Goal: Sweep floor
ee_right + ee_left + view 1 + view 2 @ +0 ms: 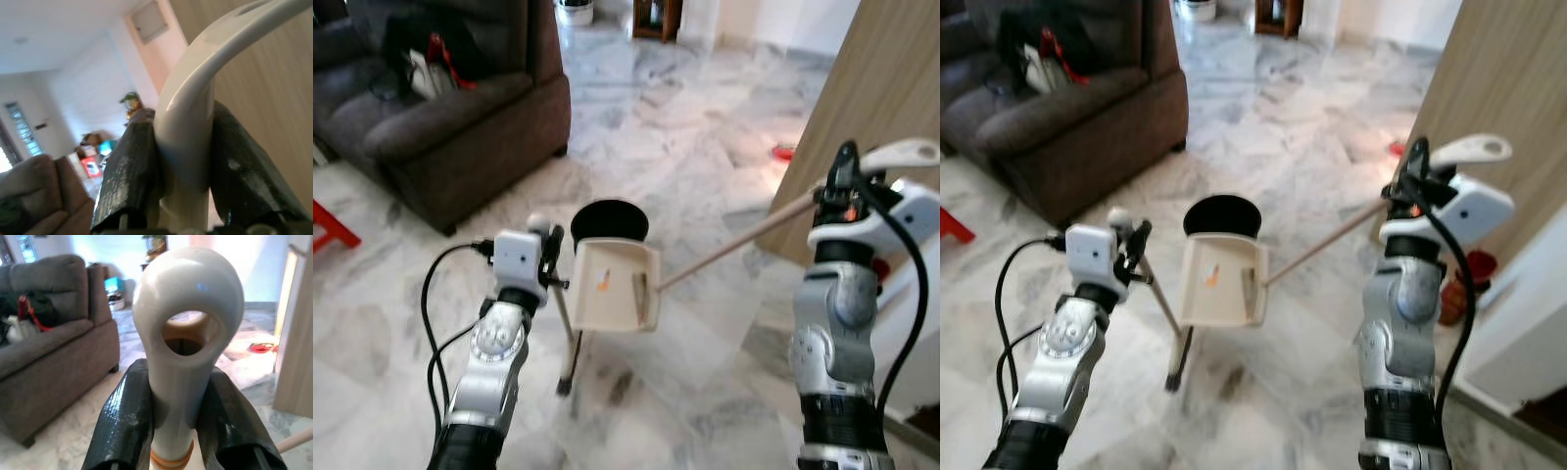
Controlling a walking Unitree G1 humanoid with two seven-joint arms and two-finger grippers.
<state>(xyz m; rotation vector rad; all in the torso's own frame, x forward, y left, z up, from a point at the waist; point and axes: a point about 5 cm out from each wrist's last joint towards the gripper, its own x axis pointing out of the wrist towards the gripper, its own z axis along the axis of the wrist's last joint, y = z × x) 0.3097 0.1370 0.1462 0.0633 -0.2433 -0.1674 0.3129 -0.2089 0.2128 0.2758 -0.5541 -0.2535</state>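
We hold both tools by their ends. Our left pincer (181,426) is clamped on the broom handle (188,333) just under its ringed tip; our right pincer (183,166) is clamped on the curved dustpan handle (195,103). The dustpan (615,285) hangs tilted over the marble floor (685,127), beside a dark bin (609,220). Both look light, stiff, smooth plastic, likely to twist, so we grip firmly.
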